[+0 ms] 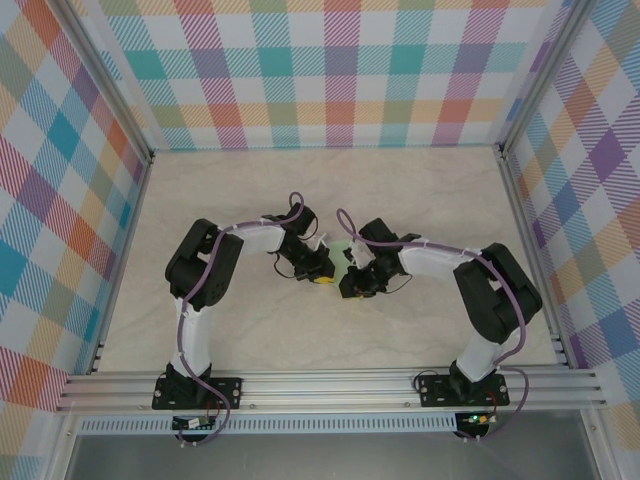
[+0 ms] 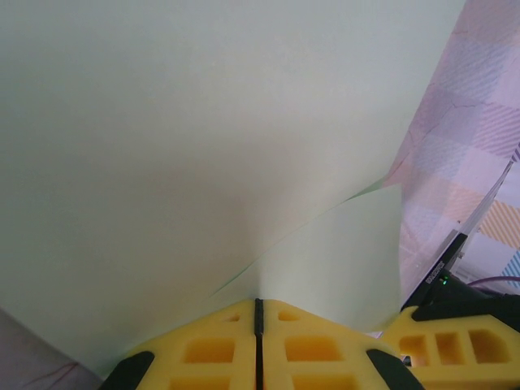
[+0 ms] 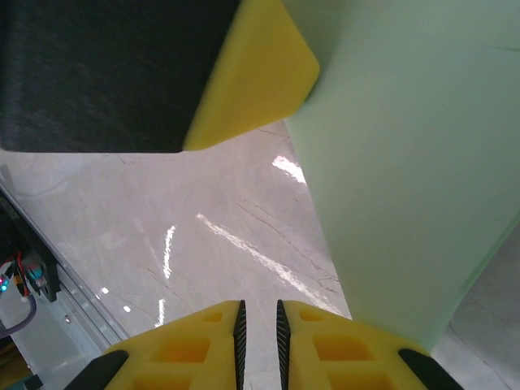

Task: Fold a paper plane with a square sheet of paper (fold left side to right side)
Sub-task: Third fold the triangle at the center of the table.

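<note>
Mid-table, the left gripper [image 2: 258, 304] is clamped tight on an edge of the square sheet of paper [image 2: 203, 138], which stands up off the table [image 1: 420, 190] between both arms; just right, the right gripper [image 3: 258, 307] shows a slim gap with nothing in it

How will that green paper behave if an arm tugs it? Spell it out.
Likely floppy: the paper bows and a layer curls away above the left gripper, shut on its edge. Probably very light: that single pinch seems to hold it up. So thin that a tug may crease or tear it.
</note>
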Motion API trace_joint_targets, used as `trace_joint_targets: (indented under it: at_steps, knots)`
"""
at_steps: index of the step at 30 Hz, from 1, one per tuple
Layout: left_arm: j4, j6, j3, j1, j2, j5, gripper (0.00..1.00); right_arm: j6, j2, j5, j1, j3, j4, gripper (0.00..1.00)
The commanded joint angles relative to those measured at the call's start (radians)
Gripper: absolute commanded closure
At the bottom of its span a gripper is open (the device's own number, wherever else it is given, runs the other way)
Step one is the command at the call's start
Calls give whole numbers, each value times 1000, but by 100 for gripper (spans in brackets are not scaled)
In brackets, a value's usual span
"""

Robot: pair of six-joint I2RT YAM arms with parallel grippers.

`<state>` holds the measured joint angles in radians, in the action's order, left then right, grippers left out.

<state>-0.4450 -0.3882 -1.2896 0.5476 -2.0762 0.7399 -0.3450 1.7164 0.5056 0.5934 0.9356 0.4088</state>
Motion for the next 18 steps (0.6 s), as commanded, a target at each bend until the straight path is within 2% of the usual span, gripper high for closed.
trace_joint_targets:
  at_steps: [1,18]
  knots:
    - [-47,20,7,10,-30,-65,92,-28,26,7,-9,6,-13,80]
    - [-46,20,8,10,-27,-68,93,-48,55,2,-29,-17,-31,80]
